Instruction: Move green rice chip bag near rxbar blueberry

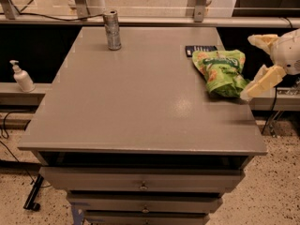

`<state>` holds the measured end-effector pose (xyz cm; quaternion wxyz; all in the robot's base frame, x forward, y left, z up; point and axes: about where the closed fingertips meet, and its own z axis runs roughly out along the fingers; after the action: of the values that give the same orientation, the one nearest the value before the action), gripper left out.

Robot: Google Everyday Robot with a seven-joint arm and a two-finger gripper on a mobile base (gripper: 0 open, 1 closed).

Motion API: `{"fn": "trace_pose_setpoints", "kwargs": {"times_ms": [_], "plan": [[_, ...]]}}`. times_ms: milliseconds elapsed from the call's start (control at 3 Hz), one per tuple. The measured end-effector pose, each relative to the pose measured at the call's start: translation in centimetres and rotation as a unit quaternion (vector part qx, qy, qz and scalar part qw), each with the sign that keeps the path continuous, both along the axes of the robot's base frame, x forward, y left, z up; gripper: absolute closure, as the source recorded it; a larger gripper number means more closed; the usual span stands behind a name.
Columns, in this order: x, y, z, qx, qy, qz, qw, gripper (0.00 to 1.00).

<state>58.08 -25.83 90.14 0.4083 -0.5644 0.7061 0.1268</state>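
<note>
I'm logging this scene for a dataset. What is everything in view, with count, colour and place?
green rice chip bag: one, bright green, lying flat on the far right part of the table
rxbar blueberry: one, dark navy, flat on the table at the bag's far edge
can: one, silver, upright near the table's far edge, left of centre
pump bottle: one, white, on the ledge left of the table
table: one, grey, centre of view
drawers: several, grey, stacked under the tabletop
gripper: one, cream, at the table's right edge beside the bag, jaws open, holding nothing
</note>
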Motion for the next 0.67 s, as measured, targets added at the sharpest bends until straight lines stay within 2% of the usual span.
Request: {"fn": "trace_pose_setpoints", "kwargs": {"times_ms": [333, 667], "plan": [[-3.3, -0.4, 4.8, 0.005, -0.007, -0.013, 0.9999, 0.00], [-7.0, 0.5, 9.6, 0.000, -0.020, -0.022, 0.9996, 0.00]]}}
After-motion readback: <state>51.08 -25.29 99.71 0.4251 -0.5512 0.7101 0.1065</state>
